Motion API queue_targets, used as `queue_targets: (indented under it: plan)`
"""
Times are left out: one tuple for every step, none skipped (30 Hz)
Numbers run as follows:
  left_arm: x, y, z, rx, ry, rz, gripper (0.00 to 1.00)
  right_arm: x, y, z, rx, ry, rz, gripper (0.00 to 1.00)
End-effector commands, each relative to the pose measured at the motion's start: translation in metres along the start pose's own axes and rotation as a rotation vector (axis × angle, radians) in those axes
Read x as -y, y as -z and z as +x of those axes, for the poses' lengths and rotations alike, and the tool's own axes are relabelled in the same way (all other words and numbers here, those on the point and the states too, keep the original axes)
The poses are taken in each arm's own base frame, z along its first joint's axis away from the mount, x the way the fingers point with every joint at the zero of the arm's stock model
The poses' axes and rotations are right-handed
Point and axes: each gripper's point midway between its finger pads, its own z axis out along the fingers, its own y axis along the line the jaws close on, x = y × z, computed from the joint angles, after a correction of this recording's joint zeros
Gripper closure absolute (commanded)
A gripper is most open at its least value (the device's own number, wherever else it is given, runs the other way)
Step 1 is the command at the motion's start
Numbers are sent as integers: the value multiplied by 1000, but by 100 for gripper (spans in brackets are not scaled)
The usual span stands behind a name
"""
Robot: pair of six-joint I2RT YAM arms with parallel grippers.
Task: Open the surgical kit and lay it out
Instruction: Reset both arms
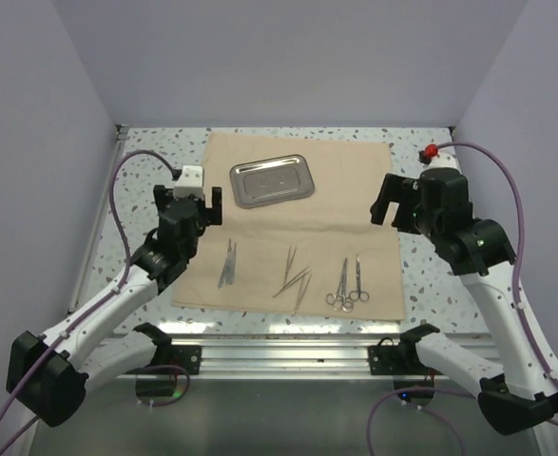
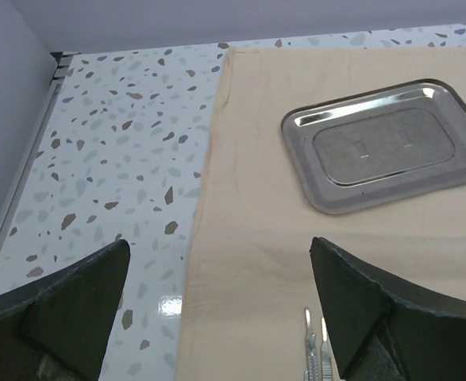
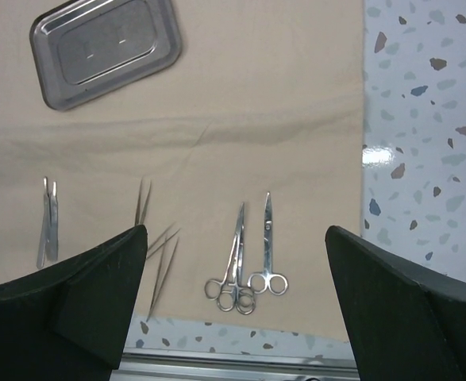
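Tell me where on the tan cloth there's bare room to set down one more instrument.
Bare: the beige cloth wrap right of the shiny rectangular steel tray, and the band between that tray and the instrument row. Crowded: the near edge, where two flat silver instruments, thin pointed tweezers and ring-handled scissors or forceps lie side by side.

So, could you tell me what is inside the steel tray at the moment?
Nothing: the steel tray is empty, showing only reflections on its floor. It covers the patch of beige cloth directly beneath it, so that part cannot be seen.
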Motion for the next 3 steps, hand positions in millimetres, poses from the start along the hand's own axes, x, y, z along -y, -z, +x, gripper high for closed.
queue_targets:
  plan:
    - [2,-18,-29,101,56,42,0,-12,4,-19,59,29,-57,2]
    - [-1,-22,-24,98,57,35,0,-11,4,-20,59,38,-47,2]
    - [-6,-28,-23,103,64,17,0,-8,2,-20,51,48,-31,2]
